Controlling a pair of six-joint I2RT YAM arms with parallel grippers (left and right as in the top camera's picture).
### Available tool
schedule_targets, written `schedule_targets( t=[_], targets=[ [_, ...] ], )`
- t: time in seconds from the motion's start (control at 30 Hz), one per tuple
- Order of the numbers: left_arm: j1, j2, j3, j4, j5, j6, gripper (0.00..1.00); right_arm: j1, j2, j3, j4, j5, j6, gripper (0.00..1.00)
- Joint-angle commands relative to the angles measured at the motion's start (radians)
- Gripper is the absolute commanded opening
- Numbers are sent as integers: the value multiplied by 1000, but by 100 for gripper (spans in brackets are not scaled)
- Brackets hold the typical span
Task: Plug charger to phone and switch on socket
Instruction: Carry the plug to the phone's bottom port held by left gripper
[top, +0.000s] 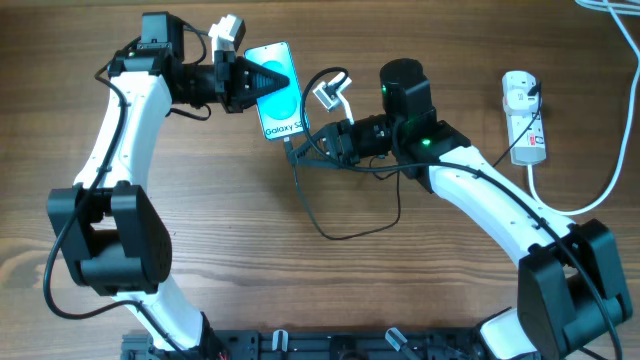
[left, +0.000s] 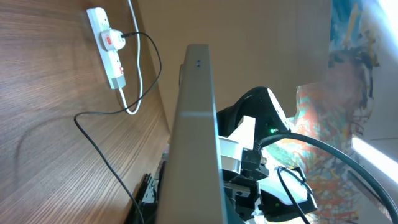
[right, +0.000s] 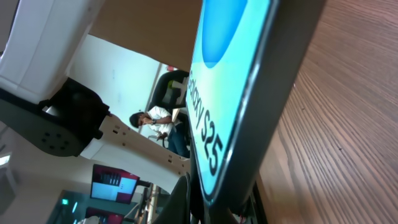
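Left gripper clamps the phone off the table; right gripper meets its lower end.

Dark fingers pinch the phone's side edge, and the left wrist view shows it edge-on and upright. The right gripper's tips sit at the bottom edge under the "Galaxy S25" band, where the charger comes out; I cannot tell whether its jaws are closed on the plug. The thin black cable loops down over the wood and back under the right arm. The socket lies well apart at the right edge.
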Motion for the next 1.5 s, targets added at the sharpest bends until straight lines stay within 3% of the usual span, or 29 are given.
schedule_targets(
  t=[0.0,1.47],
  targets=[
    [-5,-24,12,0,23,-6,4,0,-22,2,9,22,10,4],
    [-5,-24,12,0,51,-3,4,-43,-22,2,5,35,3,4]
  ],
)
